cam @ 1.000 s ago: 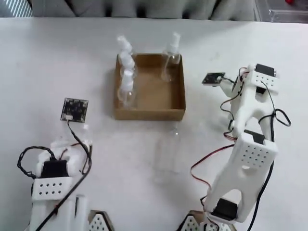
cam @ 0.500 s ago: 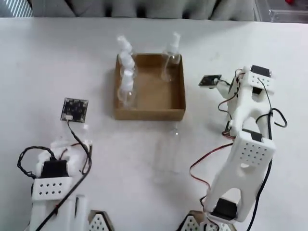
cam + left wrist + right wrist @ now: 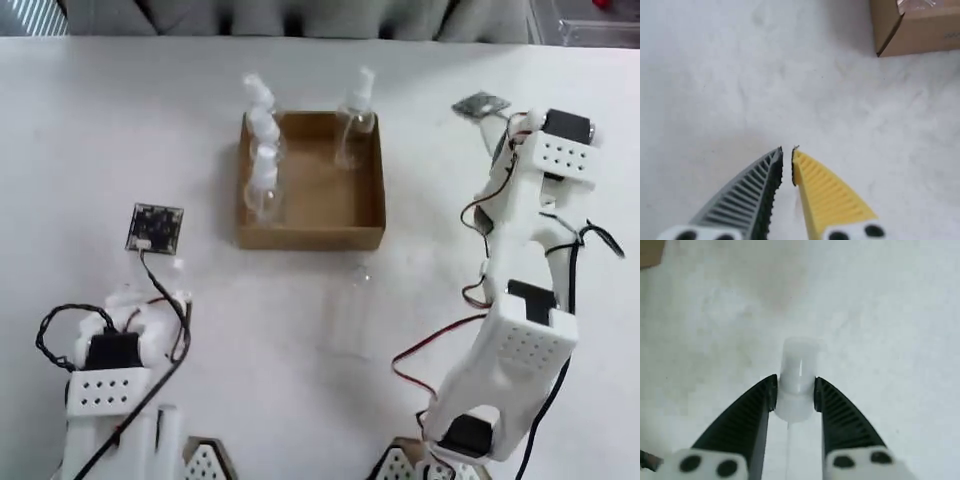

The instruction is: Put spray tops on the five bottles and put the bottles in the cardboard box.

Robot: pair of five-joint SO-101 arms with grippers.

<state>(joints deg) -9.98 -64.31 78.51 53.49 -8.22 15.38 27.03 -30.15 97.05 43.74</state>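
1. The right end effector point(image 3: 795, 382) is clamped on a white spray top point(image 3: 799, 365), one black finger on each side of its collar. The cap end sticks out past the fingertips, over the white surface point(image 3: 130, 110).
2. In the high view the right arm point(image 3: 540, 190) stands right of the cardboard box point(image 3: 310, 238), well apart from it.
3. The left end effector point(image 3: 787, 152) has its grey and yellow fingers together, tips almost touching and nothing between them. It points down at the surface, with a corner of the box off ahead.
4. The left arm point(image 3: 105, 370) sits at the near left corner, away from the box.
5. Three bottles point(image 3: 263, 170) with tops on stand in a row along the box's left wall.
6. A fourth bottle point(image 3: 354, 125), also capped, stands in the far right corner of the box.
7. One clear bare bottle point(image 3: 348, 315) lies on the surface just in front of the box, neck toward it, between the two arms.
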